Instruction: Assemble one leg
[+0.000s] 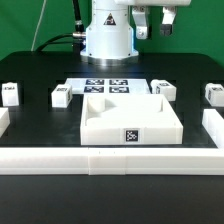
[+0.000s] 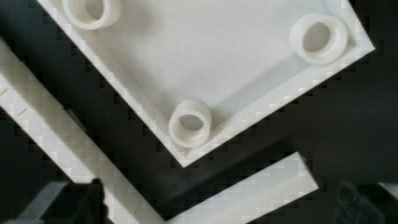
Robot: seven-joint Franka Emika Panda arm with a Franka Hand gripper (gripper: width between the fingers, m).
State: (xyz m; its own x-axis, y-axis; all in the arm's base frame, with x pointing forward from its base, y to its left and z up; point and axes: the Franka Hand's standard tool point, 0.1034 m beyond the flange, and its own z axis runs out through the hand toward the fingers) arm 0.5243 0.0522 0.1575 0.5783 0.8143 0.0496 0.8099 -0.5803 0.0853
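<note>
Several legs, small white blocks with tags, lie on the black table in the exterior view: one at the far left [image 1: 10, 93], one beside it [image 1: 62, 96], one behind the panel [image 1: 163, 90] and one at the far right [image 1: 212, 93]. The large square white panel [image 1: 130, 122] lies in the middle. My gripper [image 1: 155, 22] hangs high above the table at the back right, open and empty. In the wrist view my gripper [image 2: 214, 205] looks down on the panel [image 2: 214, 60] and its round corner holes [image 2: 191, 123]. No leg shows in the wrist view.
The marker board [image 1: 107, 87] lies behind the panel, before the robot base [image 1: 108, 35]. A low white wall [image 1: 110, 158] runs along the table's front, with side pieces at the left [image 1: 3, 122] and right [image 1: 212, 125]. White wall strips [image 2: 54, 130] show in the wrist view.
</note>
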